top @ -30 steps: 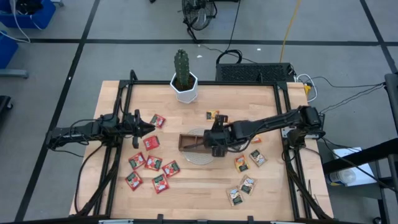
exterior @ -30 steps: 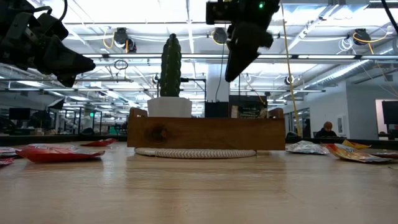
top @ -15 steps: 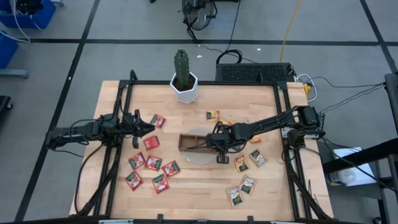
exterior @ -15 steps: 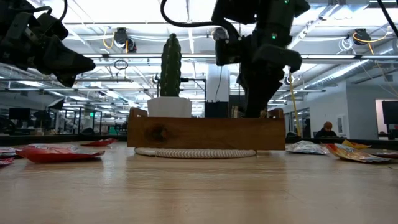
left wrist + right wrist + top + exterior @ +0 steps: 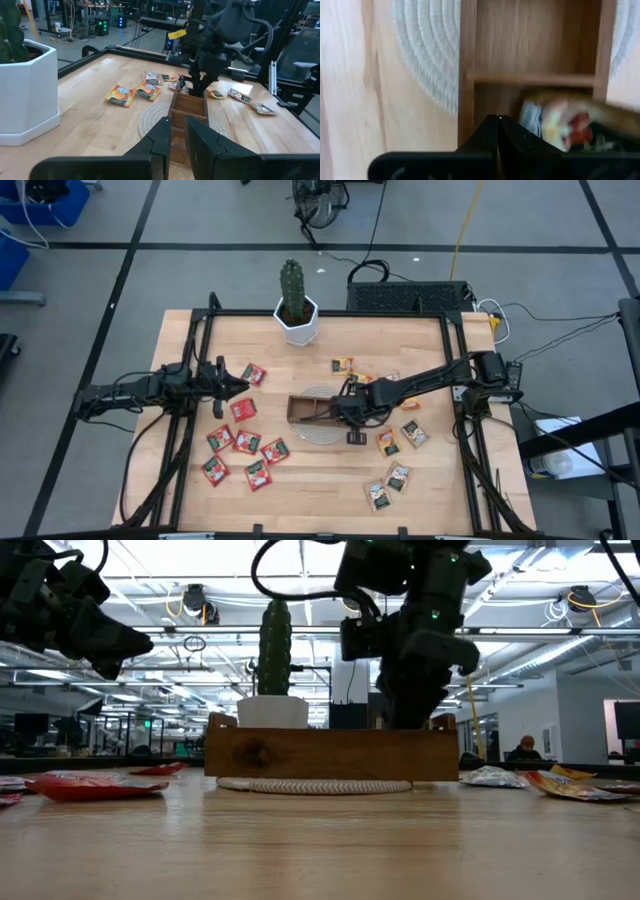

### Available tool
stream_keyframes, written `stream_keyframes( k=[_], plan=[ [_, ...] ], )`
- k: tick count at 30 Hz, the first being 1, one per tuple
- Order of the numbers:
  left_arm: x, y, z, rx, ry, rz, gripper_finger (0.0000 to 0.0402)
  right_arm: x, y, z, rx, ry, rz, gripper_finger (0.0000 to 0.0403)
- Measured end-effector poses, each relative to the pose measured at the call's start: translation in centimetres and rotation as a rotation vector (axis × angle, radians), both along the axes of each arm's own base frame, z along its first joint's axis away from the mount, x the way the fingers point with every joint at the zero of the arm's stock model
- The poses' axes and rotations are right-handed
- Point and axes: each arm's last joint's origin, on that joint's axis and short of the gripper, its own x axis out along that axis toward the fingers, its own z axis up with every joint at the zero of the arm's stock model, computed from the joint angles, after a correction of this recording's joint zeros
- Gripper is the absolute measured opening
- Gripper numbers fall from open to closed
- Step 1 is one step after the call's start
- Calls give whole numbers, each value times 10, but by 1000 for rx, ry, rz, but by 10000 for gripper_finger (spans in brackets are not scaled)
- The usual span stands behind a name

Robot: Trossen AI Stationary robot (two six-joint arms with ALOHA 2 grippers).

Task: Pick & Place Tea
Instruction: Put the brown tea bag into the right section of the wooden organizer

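A brown wooden tray (image 5: 312, 409) rests on a round woven mat (image 5: 325, 430) at mid-table. My right gripper (image 5: 352, 413) is shut and points steeply down into the tray's right end; in the low view it dips behind the tray wall (image 5: 330, 753). A tan and dark-green tea sachet (image 5: 555, 124) lies in that compartment, next to my shut fingers (image 5: 490, 135). Red sachets (image 5: 247, 442) lie flat at the left, orange ones (image 5: 388, 442) at the right. My left gripper (image 5: 238, 385) hovers slightly open over the left side, pointing level toward the tray. My right gripper stands with its shut fingers pointing down into the tray's end compartment, right next to the sachet (image 5: 540, 120). Whether it touches the sachet or the tray floor, I cannot tell.
A cactus in a white pot (image 5: 297, 315) stands at the far edge. More sachets lie near the right front (image 5: 388, 483) and behind the tray (image 5: 343, 364). Black frame rails run along both table sides. Bare wood lies at the near middle.
My right gripper has gone down from above the tray into its right end and tipped to point more steeply downward. The left arm has kept still.
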Motion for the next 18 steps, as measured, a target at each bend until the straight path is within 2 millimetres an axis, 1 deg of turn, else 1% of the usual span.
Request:
stream_keyframes(
  k=[4, 11, 14, 18],
  plan=[
    [0, 0, 0, 0, 0, 0, 58, 1, 0, -3, 10, 9, 2, 0],
    [0, 0, 0, 0, -1, 0, 58, 3, 0, -22, -22, 85, 27, 0],
    [0, 0, 0, 0, 0, 0, 58, 3, -1, -26, -81, 107, 31, 0],
    [0, 0, 0, 0, 0, 0, 58, 1, -2, -25, -156, 112, 21, 0]
  ],
)
